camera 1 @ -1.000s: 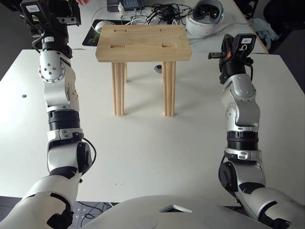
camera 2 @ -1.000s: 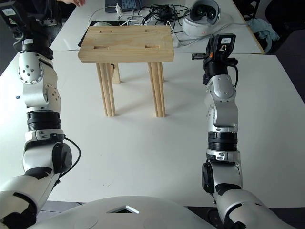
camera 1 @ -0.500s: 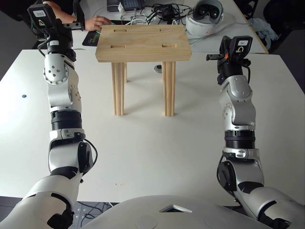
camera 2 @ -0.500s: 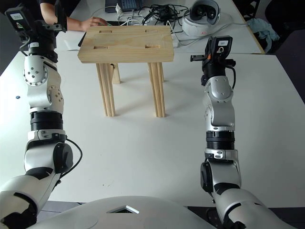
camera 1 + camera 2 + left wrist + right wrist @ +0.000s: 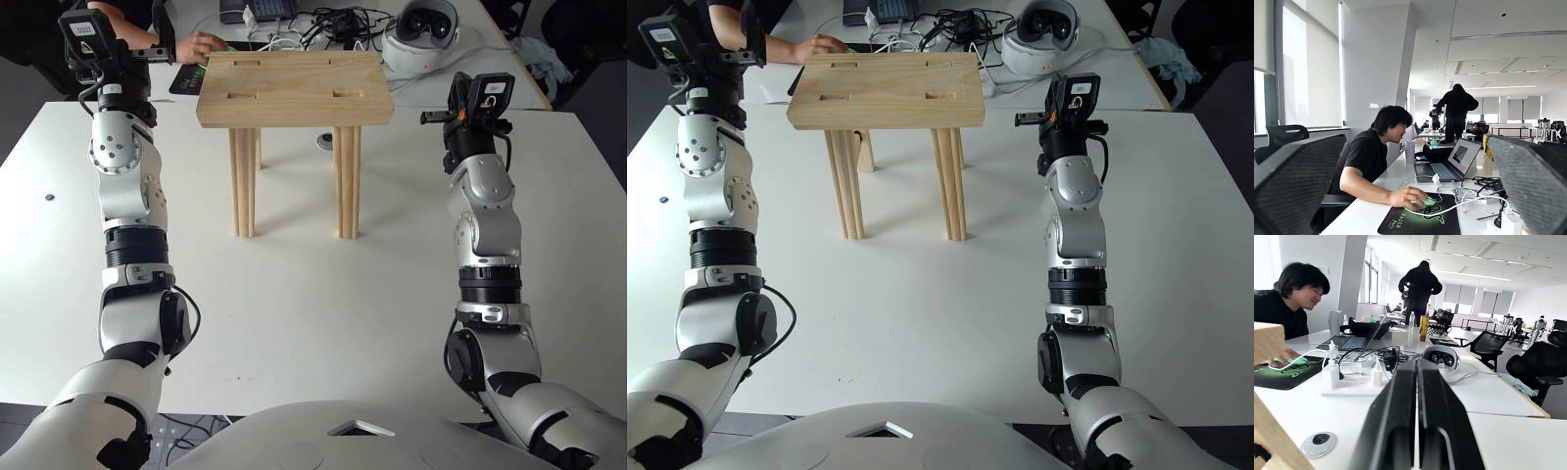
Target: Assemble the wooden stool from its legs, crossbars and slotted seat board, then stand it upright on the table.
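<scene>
Nearest to us, the white worktop [image 5: 294, 323] lies bare between our two arms. Farther out, both arms stand raised, one on each side of the stool [image 5: 294, 117], neither touching it. Our left jaws, up by the worktop's far left corner and well apart from the stool, are spread wide with nothing between them. Our right jaws, near the seat's right end, are pressed together and hold nothing.

Between them the stool stands upright on its legs [image 5: 347, 181] in the far middle of the worktop, the slotted seat board [image 5: 294, 86] level on top. We judge the task as good as finished: seat on, legs under, stool on its feet. We cannot make out the crossbars from here, nor whether the seat slots are filled. What seems left is to draw the arms clear.

Beyond, on a second worktop [image 5: 416, 83], sit a headset [image 5: 421, 29] and a tangle of cables [image 5: 333, 20]. A tumbler [image 5: 1333, 322] stands there too, its contents hidden.
</scene>
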Motion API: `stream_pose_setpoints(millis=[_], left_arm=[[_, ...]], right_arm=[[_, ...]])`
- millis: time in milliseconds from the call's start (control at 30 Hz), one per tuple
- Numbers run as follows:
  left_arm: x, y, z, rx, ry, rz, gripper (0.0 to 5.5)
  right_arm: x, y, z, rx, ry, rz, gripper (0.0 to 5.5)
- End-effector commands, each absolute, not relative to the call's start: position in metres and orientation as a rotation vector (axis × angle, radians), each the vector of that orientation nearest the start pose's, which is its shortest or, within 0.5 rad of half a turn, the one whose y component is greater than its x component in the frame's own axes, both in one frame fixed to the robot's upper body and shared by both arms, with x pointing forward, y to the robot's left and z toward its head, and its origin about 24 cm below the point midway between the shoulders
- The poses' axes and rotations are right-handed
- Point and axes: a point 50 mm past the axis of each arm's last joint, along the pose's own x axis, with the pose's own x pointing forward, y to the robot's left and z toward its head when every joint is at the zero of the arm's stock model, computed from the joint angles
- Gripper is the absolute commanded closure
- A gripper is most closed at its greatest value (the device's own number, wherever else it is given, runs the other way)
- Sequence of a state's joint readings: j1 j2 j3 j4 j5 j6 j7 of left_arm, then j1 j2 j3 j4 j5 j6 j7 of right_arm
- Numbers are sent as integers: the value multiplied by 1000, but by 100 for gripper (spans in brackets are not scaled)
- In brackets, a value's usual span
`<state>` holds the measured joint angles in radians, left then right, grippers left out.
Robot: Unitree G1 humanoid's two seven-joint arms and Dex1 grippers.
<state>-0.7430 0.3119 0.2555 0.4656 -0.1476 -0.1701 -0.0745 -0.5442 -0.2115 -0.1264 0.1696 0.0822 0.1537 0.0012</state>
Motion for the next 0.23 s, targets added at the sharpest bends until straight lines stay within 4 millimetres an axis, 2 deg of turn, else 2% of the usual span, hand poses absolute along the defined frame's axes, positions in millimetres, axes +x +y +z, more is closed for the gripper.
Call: stream_pose_setpoints(millis=[33,233], left_arm=[[365,229,211,72,-509,96,10],[364,228,207,85,-501,92,10]], right_arm=[[349,-180,165,-86,-255,-24,548],[347,-176,162,-59,-256,-28,548]])
